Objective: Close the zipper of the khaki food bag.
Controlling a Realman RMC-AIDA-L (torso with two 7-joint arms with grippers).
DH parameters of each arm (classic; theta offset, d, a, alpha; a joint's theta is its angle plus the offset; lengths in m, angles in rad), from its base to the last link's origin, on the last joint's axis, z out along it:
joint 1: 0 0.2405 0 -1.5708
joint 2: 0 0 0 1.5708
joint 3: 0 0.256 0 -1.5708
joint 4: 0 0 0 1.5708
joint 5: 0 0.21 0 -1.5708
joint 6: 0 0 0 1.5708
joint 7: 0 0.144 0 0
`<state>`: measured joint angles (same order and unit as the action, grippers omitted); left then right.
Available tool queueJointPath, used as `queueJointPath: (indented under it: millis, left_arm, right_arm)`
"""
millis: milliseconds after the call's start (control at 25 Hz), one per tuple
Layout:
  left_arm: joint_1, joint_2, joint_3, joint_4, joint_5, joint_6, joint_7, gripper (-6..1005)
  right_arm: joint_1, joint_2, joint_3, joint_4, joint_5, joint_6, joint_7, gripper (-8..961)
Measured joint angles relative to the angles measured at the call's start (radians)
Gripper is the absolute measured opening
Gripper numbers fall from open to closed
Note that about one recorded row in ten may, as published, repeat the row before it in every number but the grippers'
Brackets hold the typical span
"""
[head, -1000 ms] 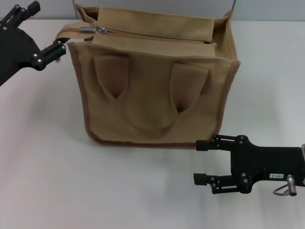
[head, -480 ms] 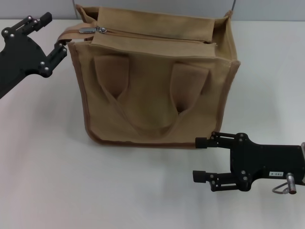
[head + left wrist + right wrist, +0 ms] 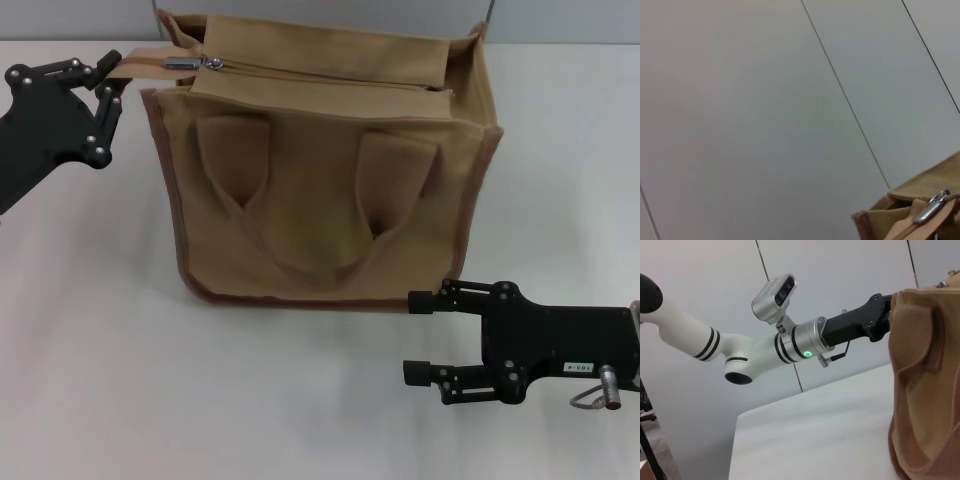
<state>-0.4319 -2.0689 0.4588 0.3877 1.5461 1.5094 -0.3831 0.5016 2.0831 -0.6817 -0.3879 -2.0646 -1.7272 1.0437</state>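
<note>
**Reaching for the bag's top corner**

Hovering at the upper left corner of the khaki food bag (image 3: 320,170), the left gripper (image 3: 103,82) has its black fingers drawn close together around the end of a tan strap (image 3: 135,66) that sticks out from the bag's top edge; whether the pads actually grip the strap cannot be told from the head view. Just beside those fingertips, on the top panel, lies the shiny silver pull tab (image 3: 185,62) of the zipper (image 3: 320,76), which runs from that corner across the top toward the bag's far right end. In the left wrist view the same pull tab (image 3: 931,207) shows at the bag's corner (image 3: 910,210) against a pale panelled wall (image 3: 765,110), with none of that arm's own fingers visible.

The bag stands upright on the white table (image 3: 90,330), one loop handle (image 3: 300,220) hanging flat against the front face and darker brown trim running along its edges.

The right gripper (image 3: 418,336) rests low on the table just in front of the bag's lower right corner, its two fingers spread apart and holding nothing, pointing toward the robot's left. Its wrist camera shows the bag's side (image 3: 925,385) and, beyond it, the left arm (image 3: 765,345) reaching to the bag's upper edge.
</note>
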Motion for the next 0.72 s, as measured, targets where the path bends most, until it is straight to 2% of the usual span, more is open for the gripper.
queueJointPath:
  millis: [160, 360, 720]
  left_arm:
    - [0.004, 0.000, 0.004, 0.000, 0.000, 0.001, 0.000, 106]
    - [0.005, 0.000, 0.005, 0.000, 0.000, 0.002, 0.001, 16]
    - [0.006, 0.000, 0.008, 0.000, 0.000, 0.003, 0.001, 19]
  right_arm:
    - [0.000, 0.000, -0.001, 0.000, 0.000, 0.000, 0.001, 801]
    - [-0.001, 0.000, -0.003, 0.000, 0.000, 0.000, 0.001, 801]
    - [-0.002, 0.000, 0.002, 0.001, 0.007, -0.021, 0.002, 801]
